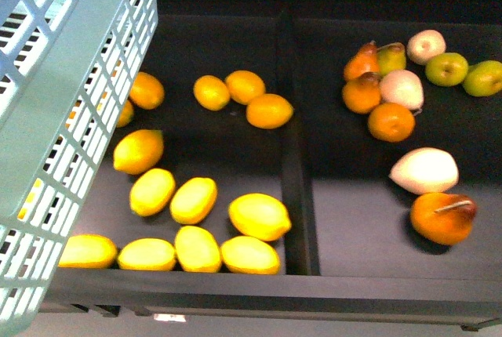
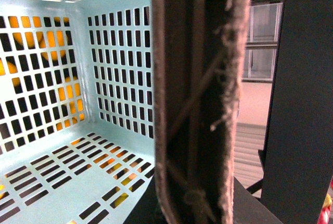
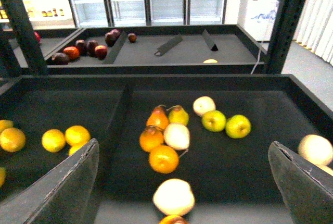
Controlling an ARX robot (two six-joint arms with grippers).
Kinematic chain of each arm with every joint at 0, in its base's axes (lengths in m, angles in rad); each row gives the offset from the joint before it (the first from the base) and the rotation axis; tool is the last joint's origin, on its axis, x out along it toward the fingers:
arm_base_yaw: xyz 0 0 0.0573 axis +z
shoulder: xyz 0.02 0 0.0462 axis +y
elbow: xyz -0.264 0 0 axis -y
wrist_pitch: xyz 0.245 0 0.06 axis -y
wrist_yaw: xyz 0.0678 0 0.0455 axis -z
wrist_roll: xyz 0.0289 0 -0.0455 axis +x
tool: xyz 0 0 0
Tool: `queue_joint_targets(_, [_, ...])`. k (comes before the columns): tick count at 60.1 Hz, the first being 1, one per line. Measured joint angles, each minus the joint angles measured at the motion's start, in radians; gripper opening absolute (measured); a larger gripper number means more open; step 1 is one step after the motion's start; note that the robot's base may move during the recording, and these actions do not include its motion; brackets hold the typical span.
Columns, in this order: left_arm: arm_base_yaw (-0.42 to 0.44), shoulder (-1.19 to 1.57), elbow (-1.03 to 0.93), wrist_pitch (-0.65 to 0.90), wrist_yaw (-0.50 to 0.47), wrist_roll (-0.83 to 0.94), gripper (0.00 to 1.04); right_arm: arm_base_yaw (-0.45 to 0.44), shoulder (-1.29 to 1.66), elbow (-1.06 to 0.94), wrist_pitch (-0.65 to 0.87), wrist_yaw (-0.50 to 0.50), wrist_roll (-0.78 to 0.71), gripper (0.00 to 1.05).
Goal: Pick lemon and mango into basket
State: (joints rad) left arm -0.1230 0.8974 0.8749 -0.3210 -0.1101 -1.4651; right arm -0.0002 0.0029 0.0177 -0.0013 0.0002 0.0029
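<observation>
The teal slotted basket (image 1: 63, 117) hangs tilted at the left, above the left bin. My left gripper (image 2: 193, 208) is shut on its brown ribbed handle (image 2: 200, 99); the basket's inside (image 2: 62, 166) holds nothing. Several bright-yellow oval lemons (image 1: 259, 215) lie at the front of the left bin. Yellow-orange lemons (image 1: 269, 110) lie further back and also show in the right wrist view (image 3: 77, 134). My right gripper (image 3: 182, 182) is open and empty above the right bin. Neither gripper shows in the front view.
A raised divider (image 1: 298, 196) splits the dark bins. The right bin holds orange pears (image 1: 441, 217), oranges (image 1: 391, 121), pale fruits (image 1: 423, 170) and green apples (image 1: 446, 69). A further shelf (image 3: 182, 47) holds dark red fruits (image 3: 83, 47). A dark post (image 2: 302, 99) stands close beside the handle.
</observation>
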Motion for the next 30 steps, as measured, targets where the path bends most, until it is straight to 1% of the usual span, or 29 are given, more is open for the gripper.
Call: queue_joint_targets(30, [0.0,0.0,0.0,0.0,0.003,-0.001,0.06,0.0,0.0,0.0,0.0,-0.002,0.0,0.96])
